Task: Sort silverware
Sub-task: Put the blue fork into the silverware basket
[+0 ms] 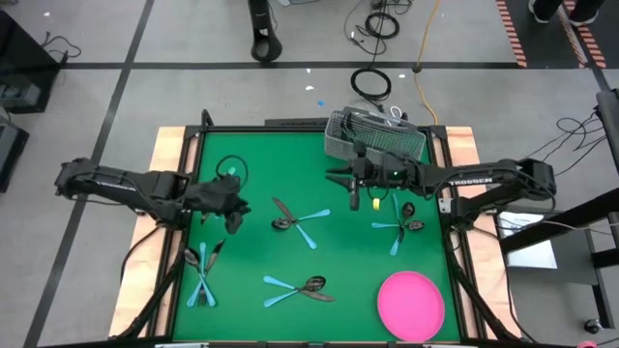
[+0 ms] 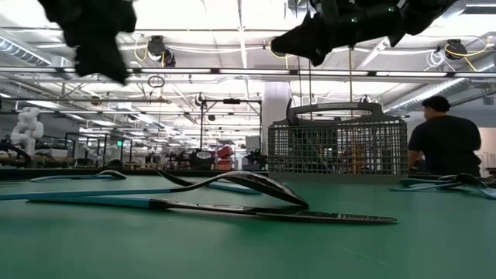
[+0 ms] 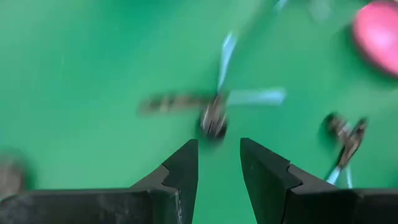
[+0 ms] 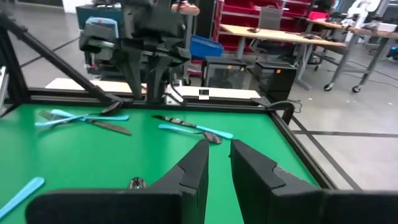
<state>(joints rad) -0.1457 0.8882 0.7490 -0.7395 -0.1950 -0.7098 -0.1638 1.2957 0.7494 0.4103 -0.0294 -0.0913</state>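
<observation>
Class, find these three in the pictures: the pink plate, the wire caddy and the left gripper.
Pink plate (image 1: 411, 304): high view, the plate's centre.
Wire caddy (image 2: 337, 146): low view, its mesh front wall.
Left gripper (image 3: 219, 163): left wrist view, midway between its fingertips.

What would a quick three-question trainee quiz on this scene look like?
1. True or false: the pink round plate holds cutlery.
2. The grey wire-mesh caddy stands: A) at the table's edge, close to the right gripper; B) mid-table; C) on the plate.
3. How many separate clusters of light-blue-handled silverware lie on the green table?

Key: 1 false; 2 A; 3 five.
</observation>
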